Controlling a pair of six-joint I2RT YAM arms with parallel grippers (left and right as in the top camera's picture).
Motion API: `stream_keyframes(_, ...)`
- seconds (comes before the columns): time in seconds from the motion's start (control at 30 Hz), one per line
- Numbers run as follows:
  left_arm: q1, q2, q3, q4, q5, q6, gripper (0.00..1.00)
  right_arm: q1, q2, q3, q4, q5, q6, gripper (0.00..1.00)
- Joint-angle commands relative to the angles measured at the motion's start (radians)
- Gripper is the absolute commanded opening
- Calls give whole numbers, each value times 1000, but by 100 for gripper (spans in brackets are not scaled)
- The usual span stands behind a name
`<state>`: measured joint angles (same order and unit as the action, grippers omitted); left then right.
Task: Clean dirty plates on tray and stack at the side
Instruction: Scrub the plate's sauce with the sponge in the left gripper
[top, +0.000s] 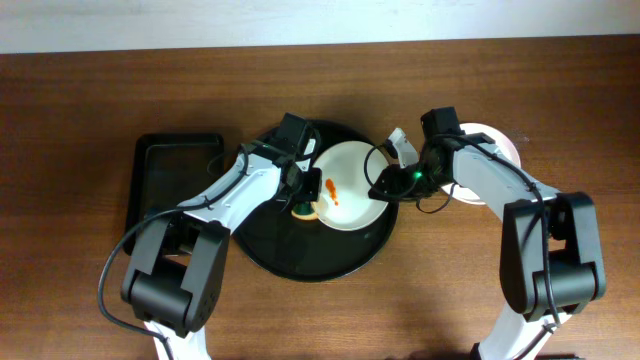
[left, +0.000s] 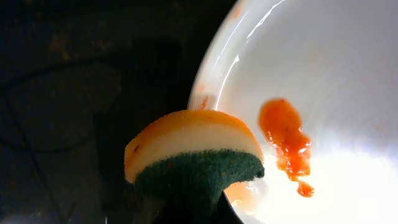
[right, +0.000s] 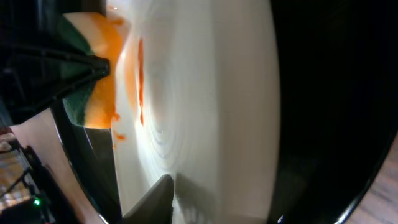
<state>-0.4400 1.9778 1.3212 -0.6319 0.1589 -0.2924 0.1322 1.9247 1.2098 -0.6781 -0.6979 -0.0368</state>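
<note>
No writing, label, brand mark, number or sign could be read in any of the three views. The white plate, the black tray and the sponge showed only plain, unmarked surfaces.

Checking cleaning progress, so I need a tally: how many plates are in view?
2. One sauce-smeared plate sits on the round black tray; a second plate lies on the table to the right, mostly under the right arm. More may be stacked there, hidden.
</note>
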Motion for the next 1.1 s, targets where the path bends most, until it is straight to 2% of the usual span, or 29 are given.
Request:
stream_keyframes(0.0, 4, 5, 2, 3, 0, -6, 0, -1, -21, 2, 5, -11, -11, 11)
stream_keyframes(0.07, 4, 4, 2, 13, 0, -6, 0, -1, -22, 2, 5, 61, -8, 10)
stream_keyframes(0.2, 4, 4, 5, 24, 3, -6, 0, -1, -22, 2, -14, 249, 1, 16)
stream_keyframes(0.33, 4, 0, 39, 27, 3, -6, 0, -1, -21, 2, -70, 375, 57, 15)
stream_keyframes(0.5, 4, -52, 155, 34, 108, -11, 0, -1, -21, 2, -105, 422, 212, 18)
stream_keyframes(0.6, 4, -71, 163, 45, 169, -53, 0, -1, -21, 2, -142, 422, 230, 19)
stream_keyframes(0.8, -3, -71, 163, 48, 133, -55, 0, -1, -21, 2, -124, 422, 230, 22)
stream_keyframes(0.87, -34, -71, 156, 48, 103, -55, 0, -1, -26, 28, -134, 422, 229, 17)
stream_keyframes(0.93, -76, -67, 152, 37, -32, -55, 0, -1, -54, 100, -165, 422, 229, 15)
stream_keyframes(0.97, -92, -63, 152, 37, -60, -55, 0, -1, -66, 128, -168, 422, 229, 7)
stream_keyframes(1.0, -110, -56, 152, 37, -75, -56, 0, 2, -68, 144, -168, 422, 225, 4)
stream_keyframes(1.07, -127, -39, 152, 38, -78, -60, 0, 19, -62, 138, -151, 418, 225, 4)
